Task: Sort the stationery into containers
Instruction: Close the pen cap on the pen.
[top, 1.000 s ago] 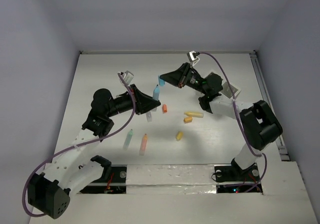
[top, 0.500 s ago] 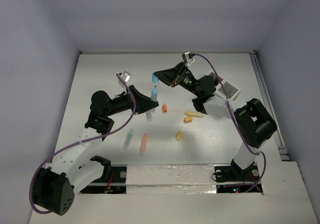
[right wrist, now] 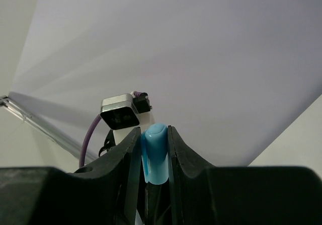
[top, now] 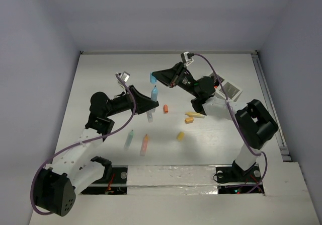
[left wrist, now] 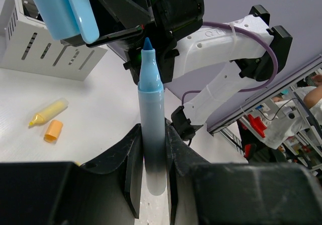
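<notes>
My left gripper (top: 152, 104) is shut on a light blue marker (top: 153, 95) and holds it upright above the table, bare tip up. In the left wrist view the marker (left wrist: 151, 104) stands between the fingers (left wrist: 132, 154). My right gripper (top: 155, 76) is shut on a light blue cap (top: 151, 77), held just above and to the left of the marker's tip, not touching it. The cap shows at the top left of the left wrist view (left wrist: 65, 8) and between the right gripper's fingers in the right wrist view (right wrist: 155, 152). The white slotted box (top: 230, 89) stands behind the right arm.
Loose on the table lie an orange cap (top: 165, 108), a yellow highlighter (top: 195, 115) with a second orange cap (top: 189, 120) beside it, a yellow cap (top: 180, 136), a mint marker (top: 129, 139) and an orange-pink marker (top: 145, 144). The box (left wrist: 45, 49) is at the left wrist view's left.
My right gripper has carried the cap to the left, from right of the marker's tip to just above and left of it. My left gripper has shifted the marker slightly left.
</notes>
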`<state>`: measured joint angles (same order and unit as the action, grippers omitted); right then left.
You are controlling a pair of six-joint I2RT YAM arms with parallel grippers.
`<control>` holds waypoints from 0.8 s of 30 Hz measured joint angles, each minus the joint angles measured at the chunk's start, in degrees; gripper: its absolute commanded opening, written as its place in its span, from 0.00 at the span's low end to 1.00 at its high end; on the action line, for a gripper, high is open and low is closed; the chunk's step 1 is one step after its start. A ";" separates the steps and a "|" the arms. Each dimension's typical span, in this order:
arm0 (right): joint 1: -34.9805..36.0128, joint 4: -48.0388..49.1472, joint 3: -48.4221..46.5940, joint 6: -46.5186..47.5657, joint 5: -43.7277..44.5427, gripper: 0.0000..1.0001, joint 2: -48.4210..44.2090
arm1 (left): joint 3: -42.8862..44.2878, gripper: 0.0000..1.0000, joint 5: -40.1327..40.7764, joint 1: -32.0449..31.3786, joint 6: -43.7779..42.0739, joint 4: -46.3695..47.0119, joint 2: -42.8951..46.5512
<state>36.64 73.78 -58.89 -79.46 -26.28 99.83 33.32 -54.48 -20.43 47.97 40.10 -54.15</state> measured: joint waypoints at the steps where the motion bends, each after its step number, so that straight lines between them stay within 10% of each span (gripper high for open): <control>1: 0.11 0.00 0.00 0.17 0.04 0.00 -0.04 | 0.00 0.00 -0.02 0.11 0.20 0.26 0.00; 24: 0.87 0.35 1.25 1.92 0.63 0.00 -4.57 | 0.00 0.00 -0.15 0.70 0.61 0.81 -0.11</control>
<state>37.52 74.13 -57.65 -77.54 -25.65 95.26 33.32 -54.63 -19.73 48.58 40.91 -54.26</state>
